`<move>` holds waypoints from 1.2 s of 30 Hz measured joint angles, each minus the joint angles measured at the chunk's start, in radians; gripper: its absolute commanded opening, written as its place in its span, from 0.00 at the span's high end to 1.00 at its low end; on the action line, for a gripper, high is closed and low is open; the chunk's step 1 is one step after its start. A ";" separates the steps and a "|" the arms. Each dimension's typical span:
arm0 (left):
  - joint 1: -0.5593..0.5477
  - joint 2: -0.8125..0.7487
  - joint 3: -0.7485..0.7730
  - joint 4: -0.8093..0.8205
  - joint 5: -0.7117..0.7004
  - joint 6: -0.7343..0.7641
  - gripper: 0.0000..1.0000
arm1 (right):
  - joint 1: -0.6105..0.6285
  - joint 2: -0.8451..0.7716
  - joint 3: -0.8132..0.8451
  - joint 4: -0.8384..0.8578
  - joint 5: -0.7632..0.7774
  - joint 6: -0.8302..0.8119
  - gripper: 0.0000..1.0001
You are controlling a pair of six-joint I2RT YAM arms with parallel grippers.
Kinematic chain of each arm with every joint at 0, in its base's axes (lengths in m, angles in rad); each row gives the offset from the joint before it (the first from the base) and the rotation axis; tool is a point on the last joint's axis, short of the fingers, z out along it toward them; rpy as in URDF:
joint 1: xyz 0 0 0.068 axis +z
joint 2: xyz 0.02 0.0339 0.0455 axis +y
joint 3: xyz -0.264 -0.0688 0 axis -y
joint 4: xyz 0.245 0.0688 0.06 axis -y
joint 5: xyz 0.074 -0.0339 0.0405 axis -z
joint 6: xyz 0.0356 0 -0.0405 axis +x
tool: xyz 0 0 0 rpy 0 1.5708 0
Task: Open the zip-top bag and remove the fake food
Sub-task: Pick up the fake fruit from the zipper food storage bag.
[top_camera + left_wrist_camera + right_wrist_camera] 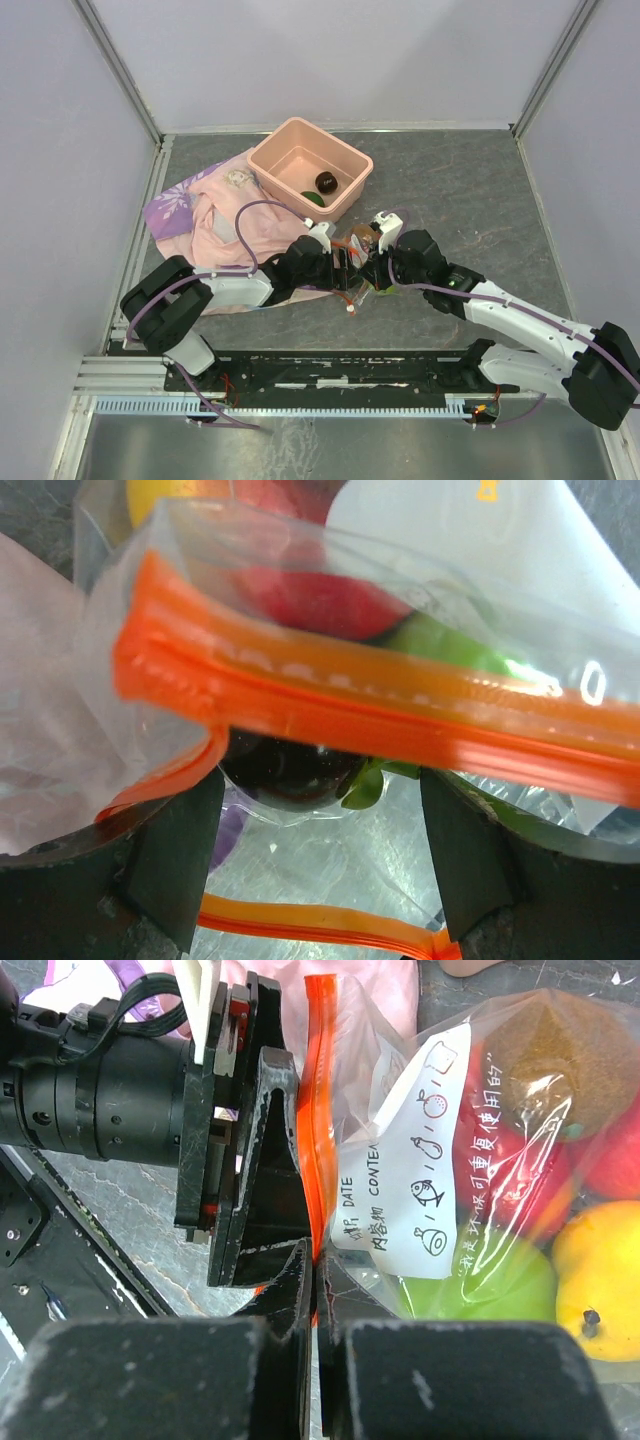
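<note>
The bag (pixel 362 268) lies at the middle of the top view, on the grey table (pixel 470 200), below and right of the pink tub (pixel 352 160) and just beside the pink cloth (pixel 210 215). Both arms meet over it. The right gripper (pixel 315 1305) is clenched on the bag's orange strip (pixel 318 1110), which runs upright from the pinched fingers at the bottom of the right wrist view to its top edge. The left gripper (pixel 320 820) is released. Its two dark fingers (pixel 175 860) stand well apart at the lower corners of the left wrist view, and the strip crosses the frame above them. Whether either finger touches the plastic cannot be told. The food (pixel 310 595) is inside the bag. A red piece (pixel 510 1180), a green piece (pixel 490 1280), a yellow piece (pixel 600 1270) and a brown piece (pixel 550 1050) fill the right half of the right wrist view, partly behind a white printed label (pixel 420 1170). In the tub sit a dark piece (pixel 326 182) and a second green piece (pixel 312 198).
</note>
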 measured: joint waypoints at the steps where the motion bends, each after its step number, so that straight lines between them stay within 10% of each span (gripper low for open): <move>1: 0.000 0.000 0.000 0.003 -0.009 0.000 0.15 | 0.000 0.000 -0.003 0.006 -0.002 0.002 0.98; 25: -0.038 0.042 0.004 0.143 -0.148 0.115 0.08 | 0.000 -0.010 -0.032 0.039 -0.003 0.017 0.99; 36: -0.041 0.103 0.022 0.150 -0.142 0.113 0.29 | 0.000 -0.016 -0.043 0.040 -0.003 0.016 0.98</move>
